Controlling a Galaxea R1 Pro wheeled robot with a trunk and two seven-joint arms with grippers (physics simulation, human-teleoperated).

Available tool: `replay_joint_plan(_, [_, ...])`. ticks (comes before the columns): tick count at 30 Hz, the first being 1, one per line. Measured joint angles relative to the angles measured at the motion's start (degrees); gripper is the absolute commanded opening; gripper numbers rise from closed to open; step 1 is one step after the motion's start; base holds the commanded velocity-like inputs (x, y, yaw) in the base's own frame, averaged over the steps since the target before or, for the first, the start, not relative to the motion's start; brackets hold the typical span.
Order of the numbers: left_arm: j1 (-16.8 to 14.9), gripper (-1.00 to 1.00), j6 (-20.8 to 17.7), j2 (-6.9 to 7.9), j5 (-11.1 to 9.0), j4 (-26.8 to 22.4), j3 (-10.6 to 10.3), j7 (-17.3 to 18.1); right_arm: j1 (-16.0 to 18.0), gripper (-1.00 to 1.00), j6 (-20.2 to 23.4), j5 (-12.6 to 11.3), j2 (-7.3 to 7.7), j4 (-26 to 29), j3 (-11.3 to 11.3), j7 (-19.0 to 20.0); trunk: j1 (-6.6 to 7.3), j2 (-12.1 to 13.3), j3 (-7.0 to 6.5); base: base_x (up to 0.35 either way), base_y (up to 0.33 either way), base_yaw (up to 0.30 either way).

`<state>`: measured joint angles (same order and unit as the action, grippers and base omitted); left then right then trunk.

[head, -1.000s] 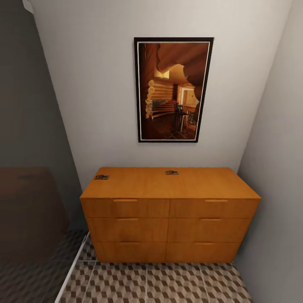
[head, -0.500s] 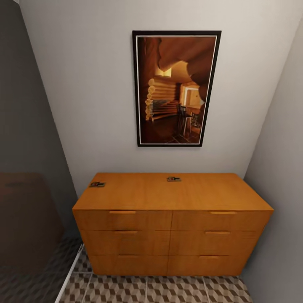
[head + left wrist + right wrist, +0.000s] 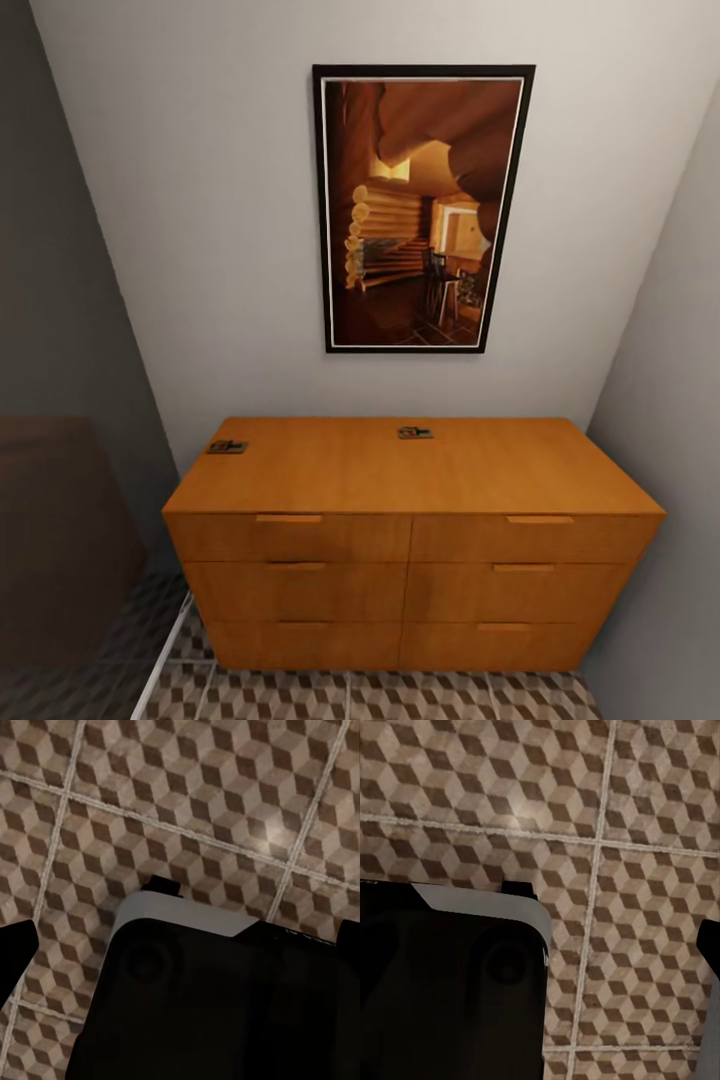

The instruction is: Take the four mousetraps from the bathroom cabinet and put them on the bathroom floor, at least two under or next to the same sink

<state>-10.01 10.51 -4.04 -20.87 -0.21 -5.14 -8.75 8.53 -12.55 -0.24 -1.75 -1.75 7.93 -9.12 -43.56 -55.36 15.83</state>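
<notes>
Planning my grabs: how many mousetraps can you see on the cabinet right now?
2. One mousetrap lies at the back left corner of the cabinet top; the other mousetrap sits near the back edge, about mid-width. Others may be hidden in the closed drawers.

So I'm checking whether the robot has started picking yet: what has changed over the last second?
Only the camera has moved: the view has closed in on the cabinet, which now looks larger and sits lower in the head view. Nothing was grasped or released. Two mousetraps, one at the top's back-left corner and one near the middle of its back edge, lie where they were, and the framed picture hangs unchanged.
</notes>
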Motion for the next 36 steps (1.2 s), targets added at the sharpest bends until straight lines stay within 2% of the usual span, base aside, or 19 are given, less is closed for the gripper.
replay_joint_plan(12, [0.0,1.0,0.0,0.16,0.0,0.0,0.0,0.1,0.0,1.0,0.0,0.0,0.01,0.0,0.0,0.0,0.0,0.0,0.0,0.204,0.0,0.0])
replay_joint_plan(36, [0.0,1.0,0.0,0.16,0.0,0.0,0.0,0.0,0.0,1.0,0.0,0.0,-0.03,0.0,0.0,0.0,-0.01,0.0,0.0,0.013,0.0,0.0])
